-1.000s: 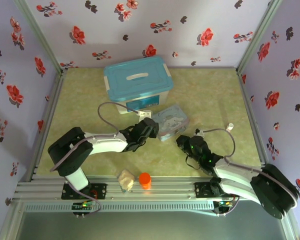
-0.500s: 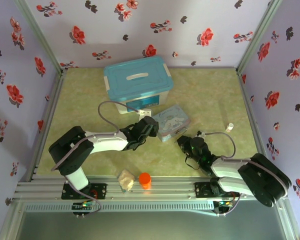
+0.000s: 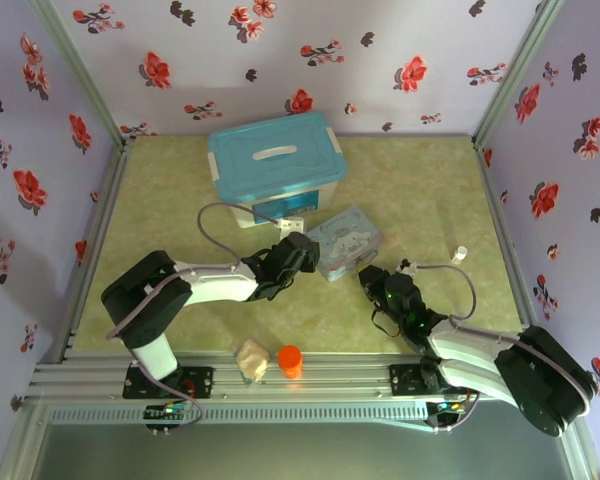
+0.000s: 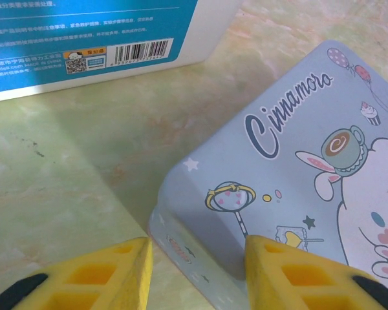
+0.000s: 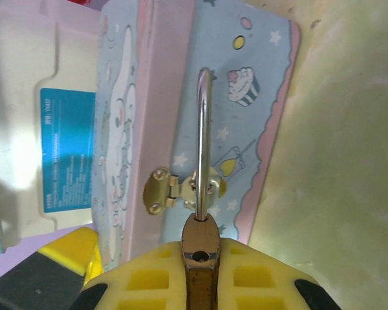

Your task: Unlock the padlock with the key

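Lock in hand, key yet to come: the right hand (image 5: 200, 278) is clamped shut on the brass body of the padlock (image 5: 201, 236). Its thin silvery shackle runs up through the small brass hasp (image 5: 160, 194) on the side of the pale-blue cartoon tin (image 5: 246, 97). The tin lies mid-tabletop (image 3: 430, 190), just near and right of the blue-lidded storage box (image 3: 275, 165). On the tin's left, the left hand (image 4: 197, 258) has its yellow fingers (image 4: 116, 278) set apart on either side of the tin's near corner; whether they pinch it or merely bracket it cannot be told. The shackle looks seated in the body and threaded through the hasp, so the lock appears fastened. A small dark hole in the end of the body, seemingly the keyhole, faces the right wrist camera with nothing in it. As a judgement, the task is at an early stage: the padlock is gripped and presented and the tin seemingly steadied. Fetching the key, fitting it to the keyhole, turning it and freeing the shackle are all left to do.
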You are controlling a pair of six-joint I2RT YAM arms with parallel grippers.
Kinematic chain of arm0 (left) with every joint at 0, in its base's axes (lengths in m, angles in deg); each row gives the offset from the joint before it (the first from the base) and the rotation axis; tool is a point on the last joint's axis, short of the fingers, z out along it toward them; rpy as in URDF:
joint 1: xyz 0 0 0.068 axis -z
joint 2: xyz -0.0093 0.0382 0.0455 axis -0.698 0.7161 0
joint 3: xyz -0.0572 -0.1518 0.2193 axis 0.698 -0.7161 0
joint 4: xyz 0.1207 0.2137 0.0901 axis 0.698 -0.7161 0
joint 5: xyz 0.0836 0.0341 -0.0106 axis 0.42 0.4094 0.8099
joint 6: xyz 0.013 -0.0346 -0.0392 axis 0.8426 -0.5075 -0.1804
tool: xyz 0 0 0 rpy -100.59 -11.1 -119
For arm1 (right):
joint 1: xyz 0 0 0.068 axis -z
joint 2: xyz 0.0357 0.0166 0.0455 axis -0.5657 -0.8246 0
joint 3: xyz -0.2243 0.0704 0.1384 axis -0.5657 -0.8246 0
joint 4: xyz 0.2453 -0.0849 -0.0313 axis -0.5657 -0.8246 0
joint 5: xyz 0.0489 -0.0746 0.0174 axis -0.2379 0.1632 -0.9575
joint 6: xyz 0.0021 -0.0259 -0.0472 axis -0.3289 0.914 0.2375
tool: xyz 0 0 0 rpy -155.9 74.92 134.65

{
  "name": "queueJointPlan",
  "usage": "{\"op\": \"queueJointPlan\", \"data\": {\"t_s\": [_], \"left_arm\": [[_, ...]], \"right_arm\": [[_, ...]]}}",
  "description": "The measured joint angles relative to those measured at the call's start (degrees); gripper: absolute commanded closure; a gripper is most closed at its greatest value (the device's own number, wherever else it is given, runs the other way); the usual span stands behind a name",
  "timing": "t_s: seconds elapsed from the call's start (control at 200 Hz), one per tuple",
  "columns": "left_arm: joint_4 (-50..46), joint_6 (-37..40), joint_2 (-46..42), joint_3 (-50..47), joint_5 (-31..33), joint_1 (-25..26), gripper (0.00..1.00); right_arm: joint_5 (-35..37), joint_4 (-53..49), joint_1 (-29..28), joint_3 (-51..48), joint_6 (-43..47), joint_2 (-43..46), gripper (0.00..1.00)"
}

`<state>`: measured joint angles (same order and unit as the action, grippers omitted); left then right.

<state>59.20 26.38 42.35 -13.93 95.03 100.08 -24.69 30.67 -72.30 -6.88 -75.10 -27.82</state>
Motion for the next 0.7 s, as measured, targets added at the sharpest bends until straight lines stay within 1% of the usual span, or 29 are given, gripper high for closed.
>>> {"op": "queueJointPlan", "data": {"t_s": [0.18,0.345,0.425,0.485,0.58,0.64,0.7], "left_arm": [[0.3,0.0,0.0,0.0,0.0,0.0,0.59],[0.6,0.0,0.1,0.0,-0.2,0.0,0.60],[-0.2,0.0,-0.3,0.1,-0.2,0.0,0.56],[-3.2,0.1,-1.2,0.8,0.0,-0.1,0.52],[-12.1,1.5,-2.1,2.5,0.5,-0.3,0.47],[-16.3,3.7,-2.4,4.0,1.1,-0.2,0.45],[-19.0,7.6,-2.6,5.9,1.5,0.3,0.44]], "right_arm": [[-1.2,-3.3,1.8,1.0,0.5,-0.4,1.00],[-1.4,0.2,2.7,0.0,0.5,-3.1,1.00],[-1.3,1.4,2.8,0.0,0.5,-4.5,1.00],[-1.3,1.4,2.9,0.0,0.5,-4.9,1.00],[0.2,0.6,3.6,0.1,0.5,-5.1,1.00],[0.6,-0.2,3.7,0.1,0.5,-5.1,1.00],[0.6,-0.9,3.7,0.2,0.6,-5.1,1.00]]}}
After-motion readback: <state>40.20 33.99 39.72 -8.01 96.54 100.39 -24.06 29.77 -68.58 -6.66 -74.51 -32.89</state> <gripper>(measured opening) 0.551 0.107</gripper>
